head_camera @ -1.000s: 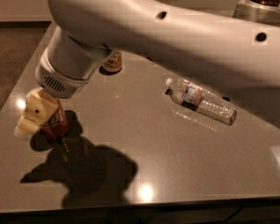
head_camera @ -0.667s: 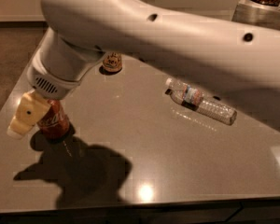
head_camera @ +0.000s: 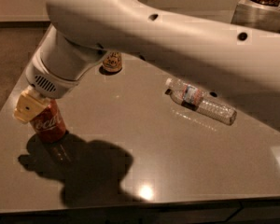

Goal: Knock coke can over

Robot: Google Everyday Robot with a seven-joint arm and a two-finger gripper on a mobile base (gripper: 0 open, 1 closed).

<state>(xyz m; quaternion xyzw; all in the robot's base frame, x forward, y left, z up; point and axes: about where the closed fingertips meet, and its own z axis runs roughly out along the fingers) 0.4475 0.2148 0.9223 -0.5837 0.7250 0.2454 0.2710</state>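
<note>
Coke can (head_camera: 50, 126) is at the left side of the frame, on the grey glossy surface (head_camera: 177, 162), close to its left edge. It is red with white cursive lettering, and its body leans a little, with the top toward the upper left. The end effector (head_camera: 29, 107), a cream-coloured piece at the end of the thick white arm (head_camera: 144, 31), sits at the can's upper left and covers its top; the two look to be touching. Whether the end effector is open or closed, and whether it has hold of anything, I cannot tell. A dark shadow lies on the surface under and to the right of the can. A tan-orange can (head_camera: 112, 62) stands upright farther back, partly hidden behind the arm. A clear plastic bottle (head_camera: 200, 101) lies on its side right of centre, well apart from the coke can. A metal container (head_camera: 259, 13) with brown contents is in the upper right corner.
</note>
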